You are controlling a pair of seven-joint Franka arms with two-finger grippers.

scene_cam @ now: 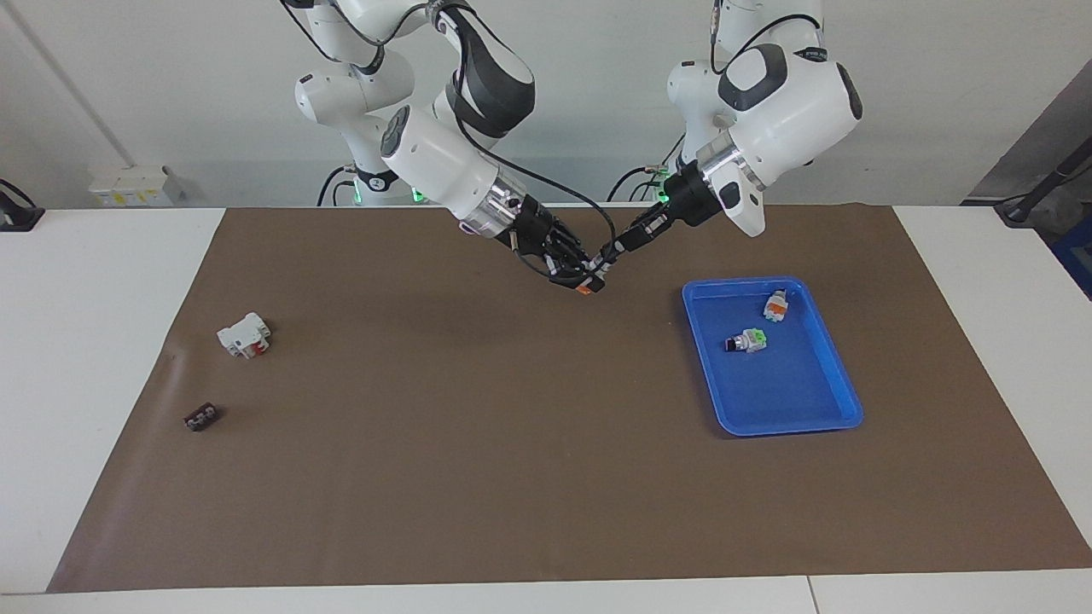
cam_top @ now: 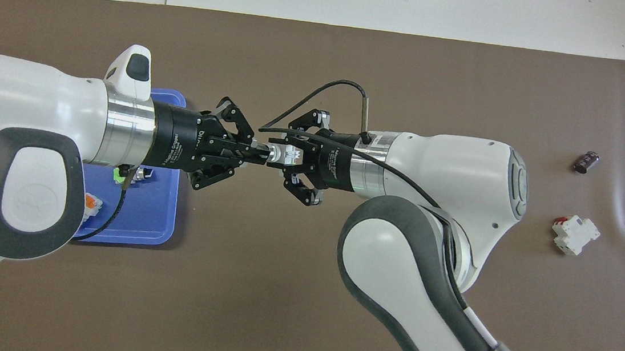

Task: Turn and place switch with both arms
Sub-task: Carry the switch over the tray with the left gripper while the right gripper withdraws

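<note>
The switch (cam_top: 279,155) is held in the air between both grippers, over the middle of the brown mat (scene_cam: 478,477) toward the robots' edge. The left gripper (cam_top: 257,153) is clamped on its black knob end. The right gripper (cam_top: 290,156) is closed on its white body; the orange end shows under the fingers in the facing view. A blue tray (scene_cam: 840,401) with two small switches sits toward the left arm's end. A white block with red part (scene_cam: 245,334) and a small dark part (scene_cam: 201,417) lie toward the right arm's end.
</note>
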